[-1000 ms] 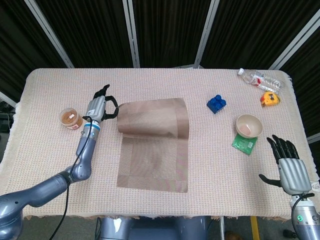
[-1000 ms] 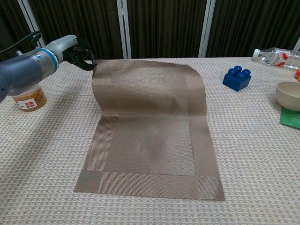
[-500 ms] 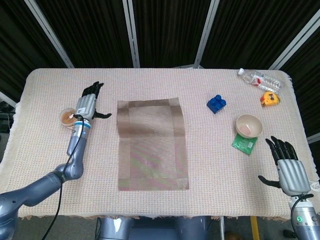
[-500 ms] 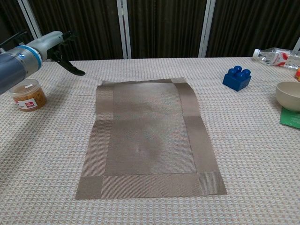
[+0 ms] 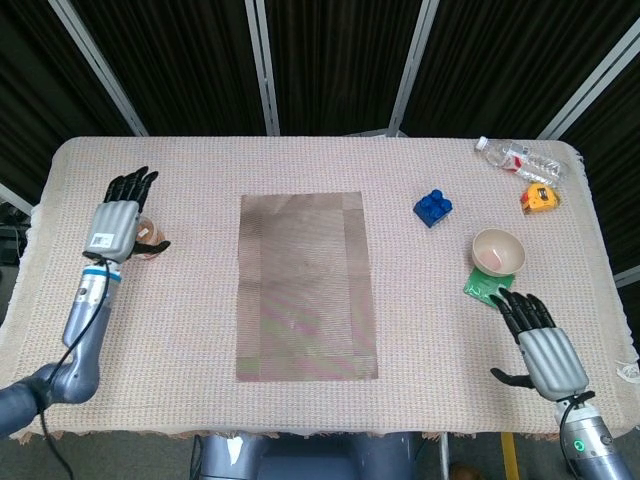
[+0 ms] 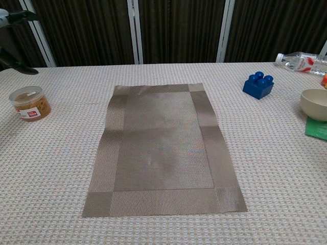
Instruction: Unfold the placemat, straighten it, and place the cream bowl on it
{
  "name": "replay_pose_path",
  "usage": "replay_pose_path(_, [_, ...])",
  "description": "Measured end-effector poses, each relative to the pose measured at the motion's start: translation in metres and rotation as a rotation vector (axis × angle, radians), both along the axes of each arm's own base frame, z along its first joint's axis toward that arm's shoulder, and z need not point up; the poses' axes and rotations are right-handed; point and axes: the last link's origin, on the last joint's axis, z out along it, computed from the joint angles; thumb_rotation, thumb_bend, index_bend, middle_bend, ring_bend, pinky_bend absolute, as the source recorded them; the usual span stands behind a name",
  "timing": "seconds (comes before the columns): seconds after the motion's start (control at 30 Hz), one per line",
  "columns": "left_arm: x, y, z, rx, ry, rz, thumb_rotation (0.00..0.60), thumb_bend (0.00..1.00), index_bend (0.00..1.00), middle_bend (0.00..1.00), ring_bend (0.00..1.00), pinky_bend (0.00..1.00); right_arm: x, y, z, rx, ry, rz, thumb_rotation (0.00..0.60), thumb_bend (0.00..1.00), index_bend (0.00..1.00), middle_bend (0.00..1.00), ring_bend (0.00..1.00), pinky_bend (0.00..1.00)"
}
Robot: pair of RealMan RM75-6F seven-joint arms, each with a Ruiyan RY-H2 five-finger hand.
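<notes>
The brown placemat [image 5: 306, 285] lies flat and fully spread in the middle of the table, also in the chest view [image 6: 162, 148]. The cream bowl [image 5: 498, 251] stands at the right, off the mat, partly on a green packet [image 5: 487, 287]; its left part shows at the chest view's edge [image 6: 314, 104]. My left hand [image 5: 119, 223] hovers open at the far left, over a small jar. My right hand [image 5: 541, 343] is open at the front right, just in front of the bowl and packet. Neither hand holds anything.
A jar with a white and red label [image 6: 30, 102] stands left of the mat. A blue toy block [image 5: 433, 207] sits right of the mat's far end. A plastic bottle [image 5: 520, 158] and a yellow tape measure [image 5: 538, 198] lie at the far right corner.
The left hand let go of the mat's far edge and drew back to the left over the jar. The mat dropped flat. The right hand moved a little to the left.
</notes>
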Motion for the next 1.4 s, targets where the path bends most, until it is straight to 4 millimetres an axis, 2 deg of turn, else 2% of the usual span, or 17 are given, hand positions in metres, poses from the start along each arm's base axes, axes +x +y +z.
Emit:
replay_pose_path(0.27, [-0.038, -0.092, 0.058, 0.025, 0.121, 0.128, 0.6, 0.05, 0.0, 0.0, 0.0, 0.0, 0.016, -0.009, -0.021, 0.161, 0.05, 0.125, 0.6, 0.0, 0.0, 0.0, 0.0, 0.0])
replay_pose_path(0.43, [-0.051, -0.142, 0.071, 0.048, 0.147, 0.188, 0.6, 0.05, 0.0, 0.0, 0.0, 0.0, 0.032, -0.018, -0.039, 0.242, 0.073, 0.208, 0.6, 0.0, 0.0, 0.0, 0.0, 0.0])
replay_pose_path(0.53, [-0.053, -0.155, 0.075, 0.057, 0.15, 0.192, 0.6, 0.05, 0.0, 0.0, 0.0, 0.0, 0.042, -0.022, -0.051, 0.281, 0.082, 0.256, 0.6, 0.0, 0.01, 0.0, 0.0, 0.0])
replay_pose_path(0.83, [-0.058, -0.162, 0.08, 0.073, 0.131, 0.183, 0.6, 0.05, 0.0, 0.0, 0.0, 0.0, 0.073, -0.026, -0.086, 0.391, 0.109, 0.389, 0.6, 0.0, 0.12, 0.0, 0.0, 0.0])
replay_pose_path(1.0, [-0.059, -0.158, 0.079, 0.07, 0.129, 0.181, 0.6, 0.06, 0.0, 0.0, 0.0, 0.0, 0.096, -0.031, -0.106, 0.419, 0.129, 0.471, 0.6, 0.05, 0.16, 0.0, 0.0, 0.0])
replay_pose_path(1.17, [-0.059, -0.155, 0.076, 0.059, 0.128, 0.176, 0.6, 0.06, 0.0, 0.0, 0.0, 0.0, 0.108, -0.04, -0.125, 0.427, 0.128, 0.469, 0.6, 0.06, 0.22, 0.0, 0.0, 0.0])
replay_pose_path(1.4, [-0.064, -0.152, 0.075, 0.052, 0.131, 0.191, 0.6, 0.07, 0.0, 0.0, 0.0, 0.0, 0.115, -0.048, -0.156, 0.436, 0.135, 0.448, 0.6, 0.09, 0.25, 0.0, 0.0, 0.0])
